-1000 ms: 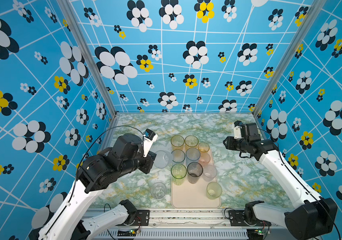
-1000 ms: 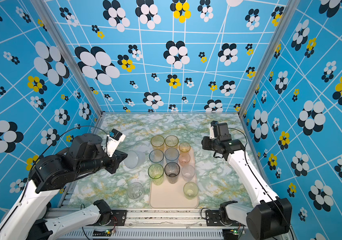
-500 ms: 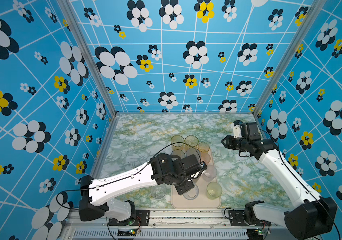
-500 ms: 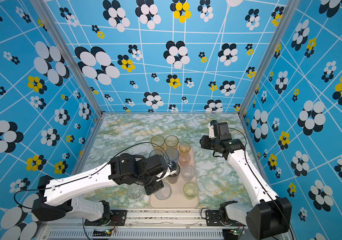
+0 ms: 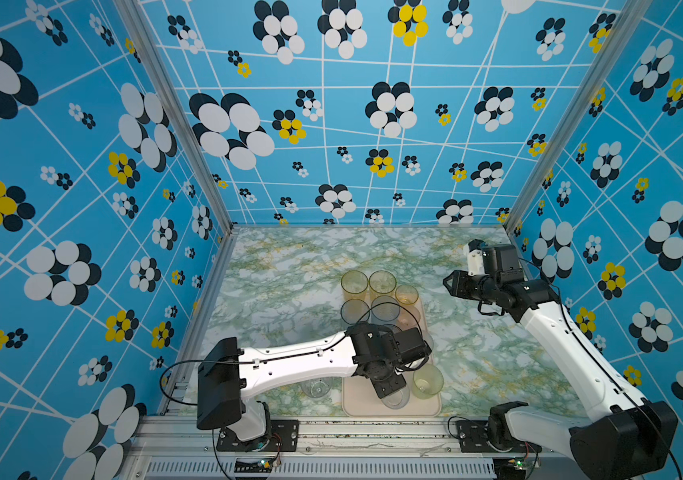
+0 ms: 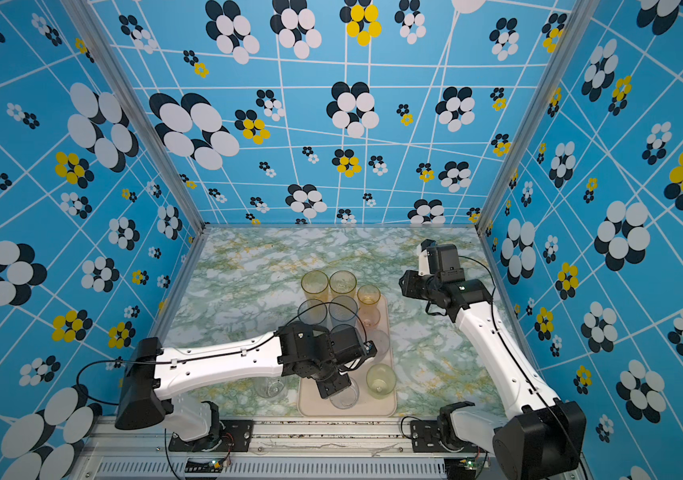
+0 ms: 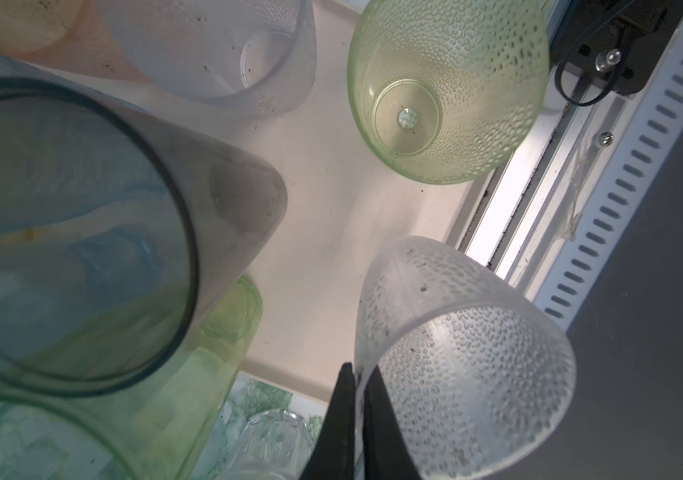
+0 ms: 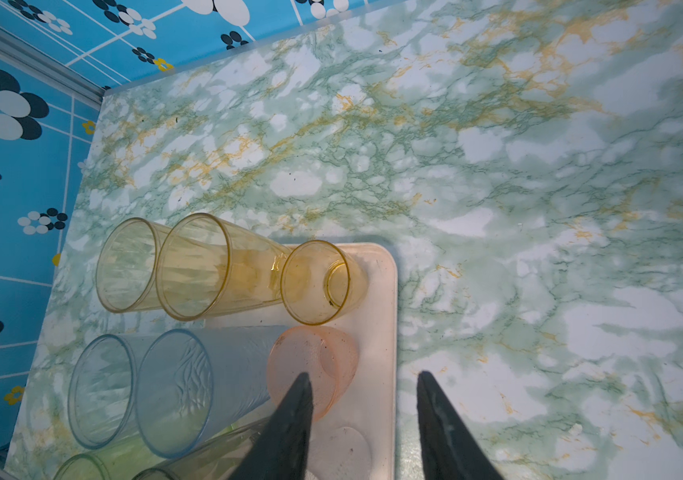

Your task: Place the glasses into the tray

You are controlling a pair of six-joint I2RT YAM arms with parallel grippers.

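Blue flower-print walls point(image 5: 456, 104) enclose a green-and-gold marbled tabletop point(image 5: 290, 266) framed by aluminium posts point(image 5: 173, 112).

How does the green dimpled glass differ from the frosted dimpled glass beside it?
Colour: the green glass is tinted green; the frosted glass is colourless. State: the green glass stands free on the tray; the left gripper pinches the frosted glass's rim. Both are short, dimpled and upright.

Top views look down from high in front; the left wrist camera sits close above the shared tray point(image 7: 331, 216), the right one over the table to its right.
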